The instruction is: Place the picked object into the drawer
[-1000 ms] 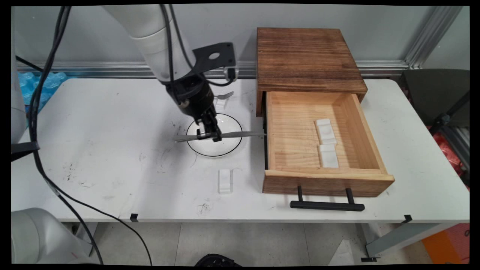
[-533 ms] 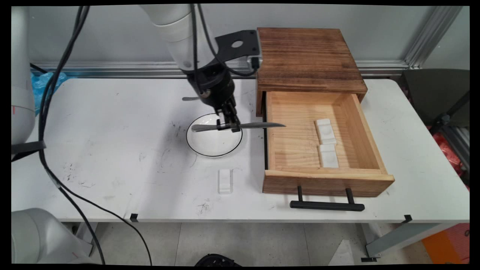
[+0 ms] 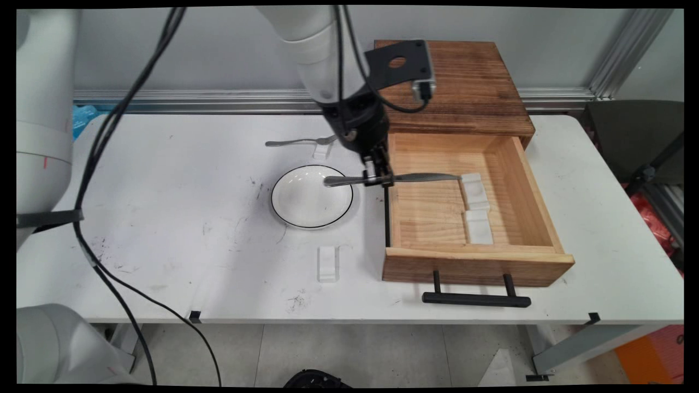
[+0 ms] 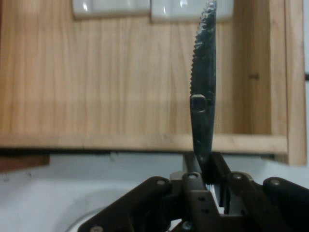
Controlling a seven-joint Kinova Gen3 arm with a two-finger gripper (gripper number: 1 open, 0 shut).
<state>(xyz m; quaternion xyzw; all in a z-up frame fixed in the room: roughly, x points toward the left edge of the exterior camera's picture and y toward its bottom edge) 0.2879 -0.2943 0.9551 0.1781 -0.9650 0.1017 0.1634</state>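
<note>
My gripper [image 3: 379,178] is shut on a metal knife [image 3: 426,177] and holds it level above the left wall of the open wooden drawer [image 3: 475,256]. The handle end points left over the white plate [image 3: 311,204]; the serrated blade [image 4: 205,58] reaches right over the drawer's floor toward two white rests [image 3: 475,207] lying inside. In the hand view the gripper [image 4: 208,180] clamps the knife near its handle, and the white rests [image 4: 145,7] show at the top edge.
A fork [image 3: 297,142] lies on a small white rest behind the plate. Another white rest [image 3: 328,263] sits on the table in front of the plate. The dark wooden cabinet [image 3: 453,82] stands at the back, and the drawer's black handle [image 3: 475,298] juts toward the near edge.
The gripper has carried the knife to the right and slightly up, from above the plate to the drawer's left wall; the blade now reaches over the drawer. The fork is uncovered.
</note>
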